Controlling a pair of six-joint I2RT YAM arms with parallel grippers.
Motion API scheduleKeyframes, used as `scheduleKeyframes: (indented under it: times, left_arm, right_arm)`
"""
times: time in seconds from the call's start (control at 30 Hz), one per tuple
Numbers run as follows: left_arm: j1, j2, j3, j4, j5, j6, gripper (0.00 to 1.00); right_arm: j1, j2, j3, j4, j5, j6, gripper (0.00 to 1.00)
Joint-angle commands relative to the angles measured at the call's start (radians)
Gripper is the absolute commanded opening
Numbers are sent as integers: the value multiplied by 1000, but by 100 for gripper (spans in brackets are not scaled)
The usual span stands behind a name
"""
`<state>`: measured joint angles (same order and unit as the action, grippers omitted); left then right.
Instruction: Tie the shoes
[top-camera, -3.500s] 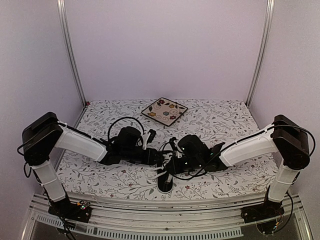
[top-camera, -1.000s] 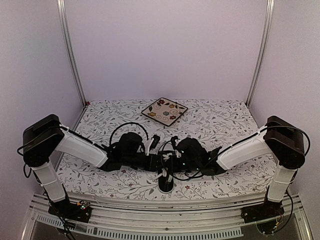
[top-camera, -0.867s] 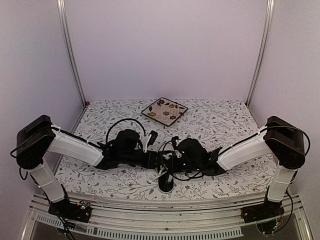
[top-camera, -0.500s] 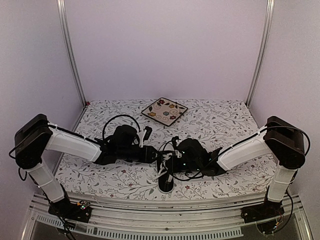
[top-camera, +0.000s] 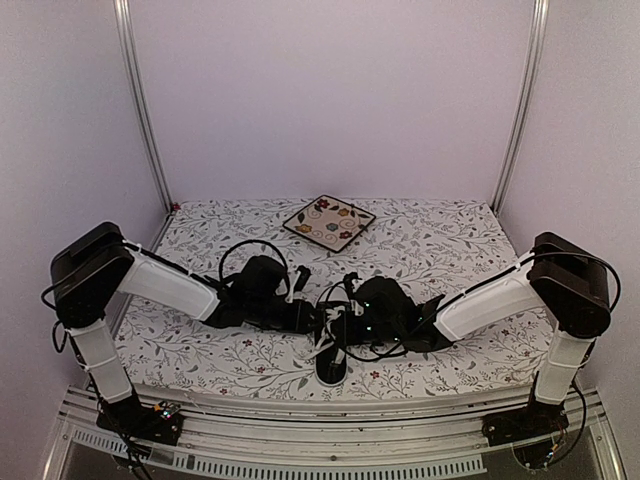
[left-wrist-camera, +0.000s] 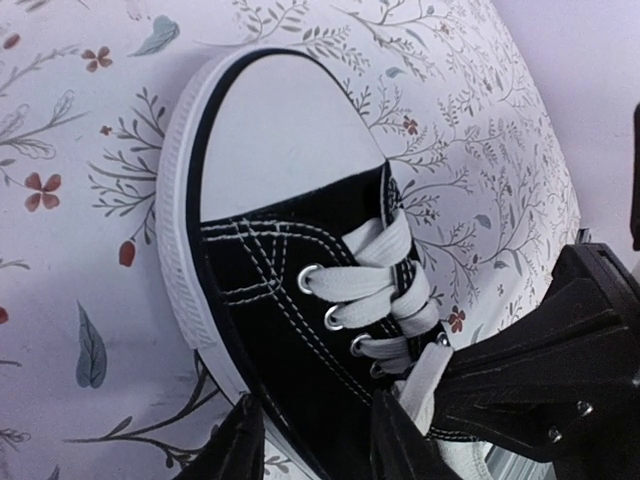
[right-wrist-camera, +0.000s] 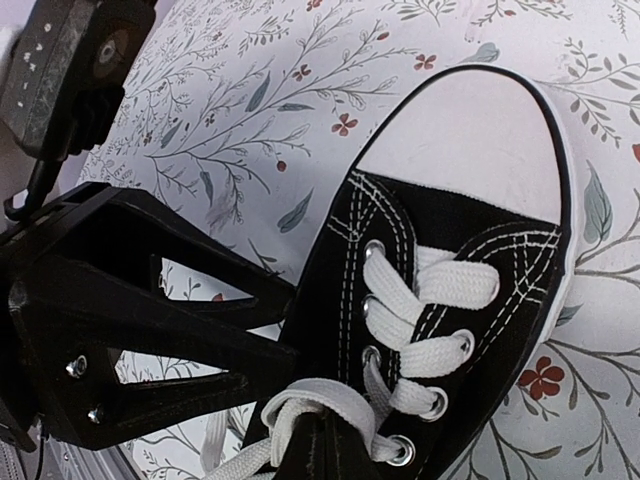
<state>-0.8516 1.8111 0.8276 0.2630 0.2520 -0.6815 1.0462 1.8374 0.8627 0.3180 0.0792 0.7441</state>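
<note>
The small black sneaker (top-camera: 332, 368) lies near the table's front edge, its white toe cap pointing toward the back. It fills the left wrist view (left-wrist-camera: 290, 300) and the right wrist view (right-wrist-camera: 450, 230). My left gripper (top-camera: 317, 320) is at the shoe's left side. Its fingers (left-wrist-camera: 238, 445) stand apart astride the shoe's side wall, with a white lace (left-wrist-camera: 425, 380) beside the right finger. My right gripper (top-camera: 343, 326) is over the shoe's opening. Its jaws (right-wrist-camera: 325, 435) are together, with a loop of white lace (right-wrist-camera: 335, 400) wrapped over the tips.
The square floral plate (top-camera: 328, 221) sits at the back centre of the flower-print tablecloth (top-camera: 470, 250). Both grippers crowd the same spot above the shoe. The left gripper's black body (right-wrist-camera: 150, 330) lies close to the right gripper. Metal rails run along the near edge.
My left gripper drew back to the left, then came back in against the shoe's left side. The right gripper and the shoe have hardly moved over the last second.
</note>
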Motion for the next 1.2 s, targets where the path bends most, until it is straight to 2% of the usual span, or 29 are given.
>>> scheduleKeyframes:
  times: [0.0, 0.67, 0.73, 0.97, 1.17]
  left_arm:
    - [8, 49, 20, 16, 58, 11, 36]
    - [7, 28, -66, 243, 197, -3, 36]
    - [4, 16, -71, 236, 183, 5, 32]
    - [0, -89, -105, 165, 2, 24, 29]
    - [2, -77, -48, 100, -2, 73, 27]
  right_arm:
    - [-13, -5, -22, -51, 56, 1, 2]
    - [-13, 1, -22, -56, 66, 5, 2]
    - [-12, 0, -19, -56, 66, 5, 2]
    - [-13, 1, -18, -56, 65, 5, 2]
    - [-13, 5, -13, -56, 61, 5, 2]
